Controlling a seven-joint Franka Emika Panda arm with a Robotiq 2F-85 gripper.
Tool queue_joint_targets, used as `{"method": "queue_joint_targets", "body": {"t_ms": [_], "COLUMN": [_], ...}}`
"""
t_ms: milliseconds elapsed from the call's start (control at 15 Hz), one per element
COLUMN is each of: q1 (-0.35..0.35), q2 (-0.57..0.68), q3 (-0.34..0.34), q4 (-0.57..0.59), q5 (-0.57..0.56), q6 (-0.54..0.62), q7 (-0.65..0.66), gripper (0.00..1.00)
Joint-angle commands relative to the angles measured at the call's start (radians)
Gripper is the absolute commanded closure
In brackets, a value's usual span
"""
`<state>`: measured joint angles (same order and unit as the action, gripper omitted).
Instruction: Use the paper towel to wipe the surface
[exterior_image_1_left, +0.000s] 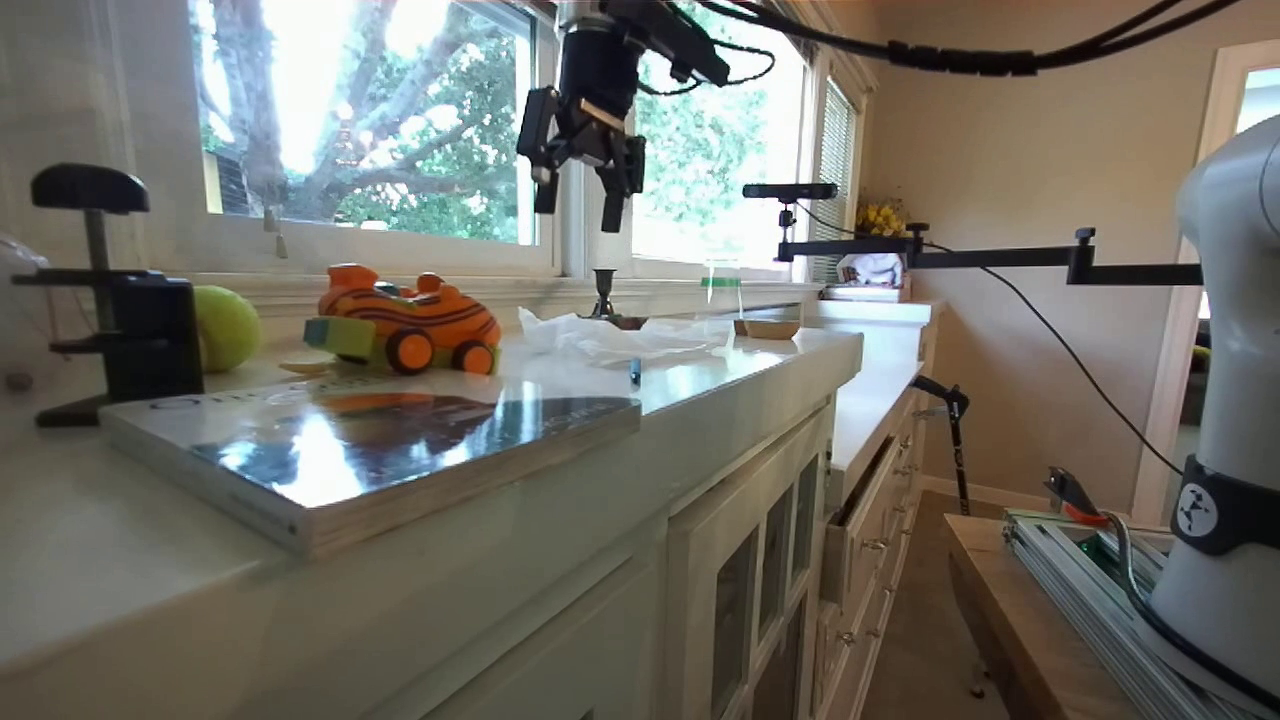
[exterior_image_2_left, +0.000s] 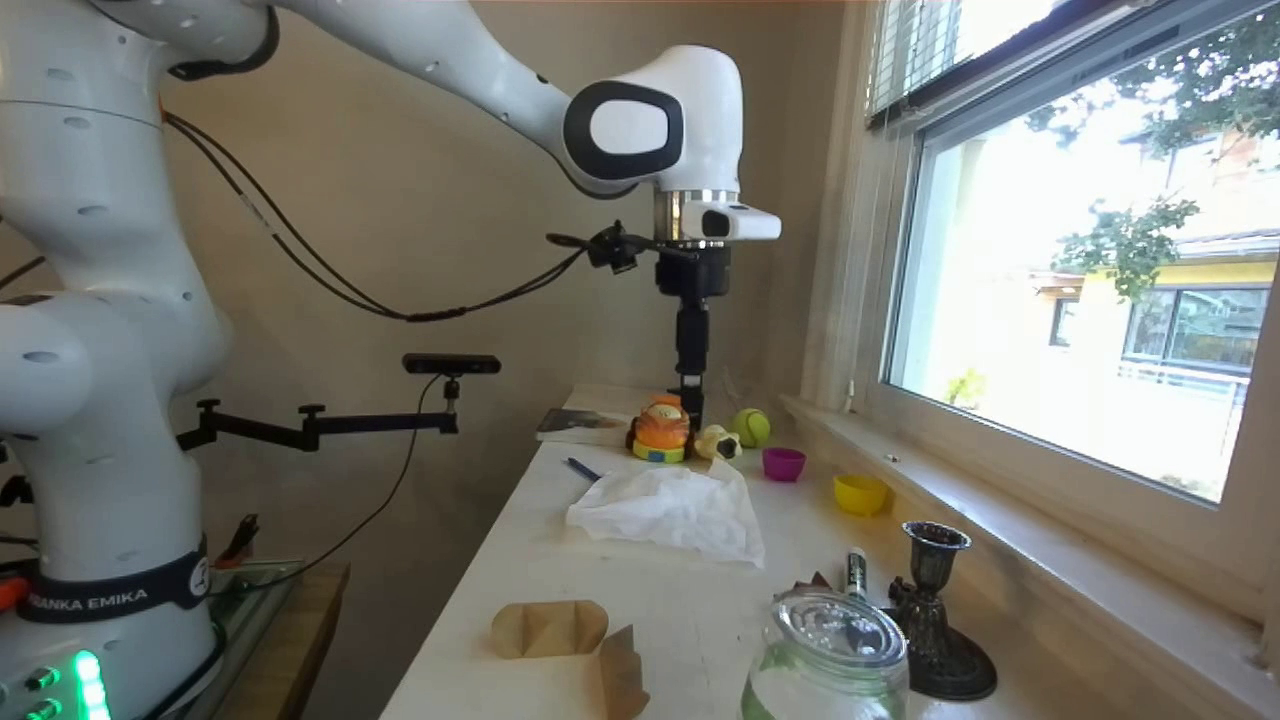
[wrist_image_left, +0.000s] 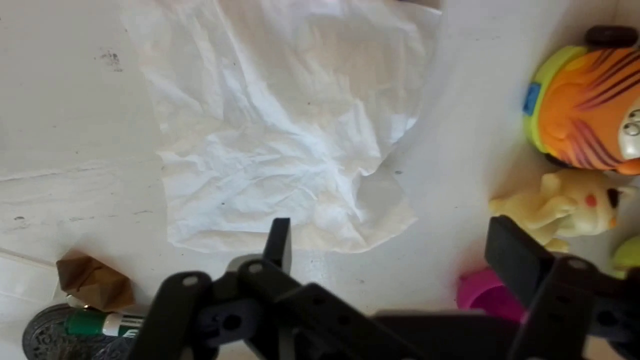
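In an exterior view, the paper towel (exterior_image_2_left: 668, 505) is seen left of the yellow cup (exterior_image_2_left: 860, 495); with the empty end effector (exterior_image_1_left: 579, 207) parted wide, a raised fold (wrist_image_left: 327, 165) should be pinched low.

- "franka emika", white capitals on the black band (exterior_image_2_left: 112, 592) around the arm's base (exterior_image_2_left: 105, 500), past the counter's (exterior_image_2_left: 530, 560) front edge
- round white sign (exterior_image_1_left: 1197, 510) on the same band, in both exterior views
- book (exterior_image_1_left: 400, 440) at the front edge: large cover letters, too slanted to read
- marker (wrist_image_left: 107, 324) near the back edge: dark print, too blurred to read
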<state>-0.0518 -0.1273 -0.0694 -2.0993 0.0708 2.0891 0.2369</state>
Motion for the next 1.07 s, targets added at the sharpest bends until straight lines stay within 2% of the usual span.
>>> {"method": "queue_joint_targets", "body": {"t_ms": [0, 200, 533, 800, 867, 1000], "q1": [-0.002, -0.007, -0.010, -0.011, -0.008, -0.008], "q2": [-0.022, -0.020, -0.024, -0.025, -0.017, -0.017], "q3": [-0.009, -0.007, 0.000, 0.004, 0.001, 0.001], "q4": [0.055, 0.085, 0.102, 0.102, 0.088, 0.090], "q5": [0.070, 0.031, -0.039, -0.086, -0.053, -0.065], "q6": [-0.124, -0.184, -0.216, -0.205, -0.183, -0.183], "q7": [-0.104, -0.133, -0.145, -0.128, -0.128, -0.128], "gripper": [0.00, 0.00, 0.00, 0.00, 0.00, 0.00]}}
